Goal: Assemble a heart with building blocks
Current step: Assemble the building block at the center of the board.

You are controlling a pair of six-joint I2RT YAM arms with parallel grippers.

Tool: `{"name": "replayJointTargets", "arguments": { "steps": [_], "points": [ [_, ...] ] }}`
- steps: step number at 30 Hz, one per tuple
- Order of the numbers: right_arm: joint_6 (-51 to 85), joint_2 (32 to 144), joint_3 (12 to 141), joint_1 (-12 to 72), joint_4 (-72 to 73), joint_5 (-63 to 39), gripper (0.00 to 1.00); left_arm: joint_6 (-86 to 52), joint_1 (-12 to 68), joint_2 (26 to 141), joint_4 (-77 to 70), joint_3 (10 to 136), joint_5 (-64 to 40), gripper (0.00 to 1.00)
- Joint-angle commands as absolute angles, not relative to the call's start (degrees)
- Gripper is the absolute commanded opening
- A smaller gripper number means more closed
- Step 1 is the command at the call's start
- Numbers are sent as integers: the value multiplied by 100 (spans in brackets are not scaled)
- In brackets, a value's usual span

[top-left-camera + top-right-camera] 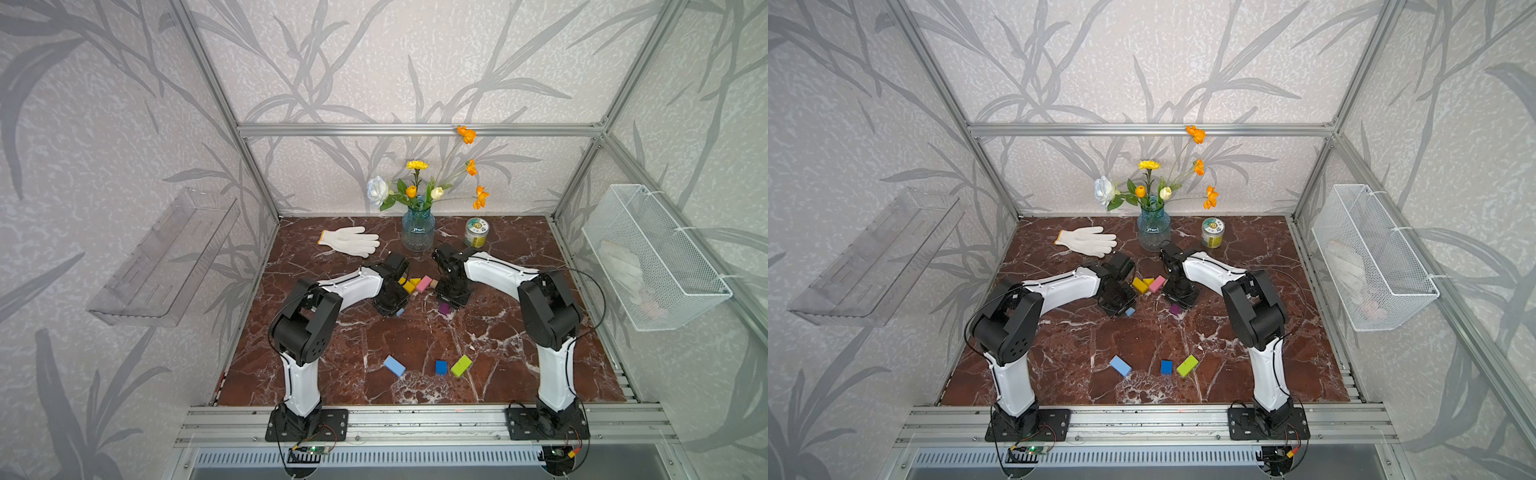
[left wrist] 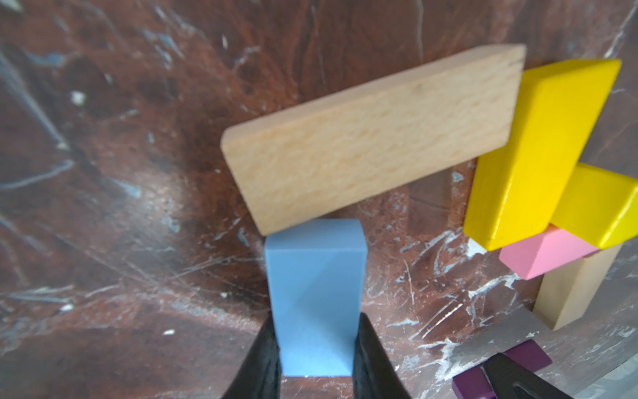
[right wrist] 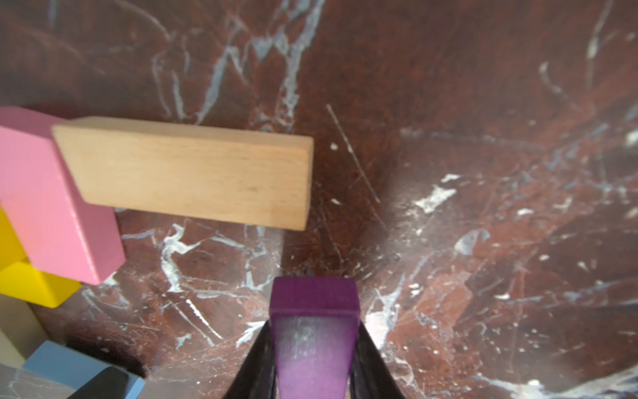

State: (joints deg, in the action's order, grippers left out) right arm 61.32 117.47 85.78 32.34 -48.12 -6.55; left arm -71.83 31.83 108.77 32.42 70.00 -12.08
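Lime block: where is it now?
In both top views the lime block lies near the table's front edge, just right of the dark blue block, between the two arm bases.

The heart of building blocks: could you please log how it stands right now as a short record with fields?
left gripper: shut on light blue brick, its end at tan brick
right gripper: shut on purple brick
placed: yellow brick, yellow wedge, pink brick, second tan brick
loose near arm bases: spare light blue brick, dark blue brick, lime brick
heart: outline not yet closed
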Motion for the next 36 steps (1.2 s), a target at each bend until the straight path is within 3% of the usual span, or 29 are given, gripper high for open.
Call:
{"name": "replayJointTargets", "arguments": {
  "steps": [1, 36],
  "points": [
    [6214, 11917, 8709, 3270, -5016, -675, 10, -7303, 3192, 11109, 3354, 6691, -1176, 16],
    [6160, 12349, 9210, 3308, -5213, -631, 10, -7515, 3159, 11320, 3533, 6765, -1283, 17]
  ]
}}
